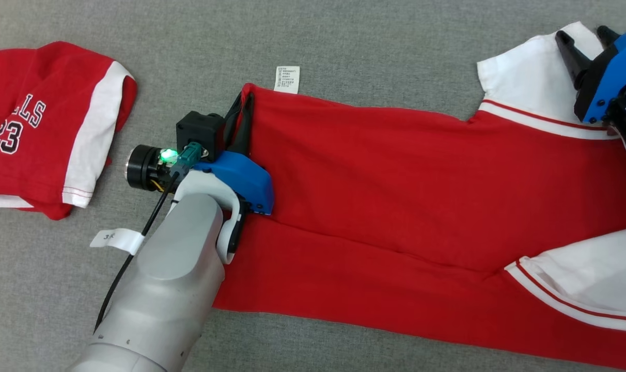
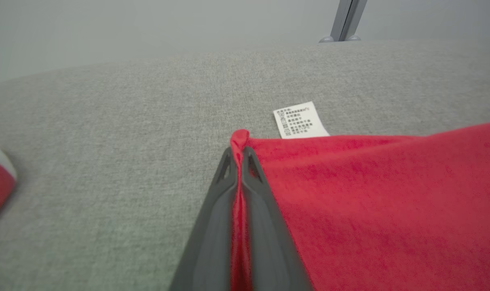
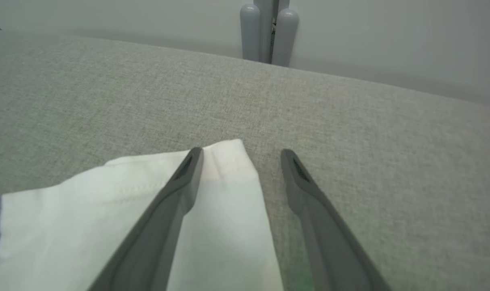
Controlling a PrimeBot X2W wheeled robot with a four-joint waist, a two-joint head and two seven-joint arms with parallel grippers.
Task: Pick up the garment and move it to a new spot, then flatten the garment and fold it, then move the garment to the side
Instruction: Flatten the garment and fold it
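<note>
Bkgd: grey woven fabric surface (image 1: 375, 36) edge to edge, evenly lit. Pale grey wall (image 2: 148, 24) across top of wrist views, w/ grey metal post (image 3: 269, 30) top centre.

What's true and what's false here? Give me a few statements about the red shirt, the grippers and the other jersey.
1. The left gripper is shut on a corner of the red shirt. True.
2. The right gripper grips the white sleeve. False: it stands open over the sleeve's end.
3. A care label sticks out near the pinched corner. True.
4. The red jersey numbered 23 lies on the shirt. False: it lies apart on the grey cloth surface, to the robot's left.
</note>
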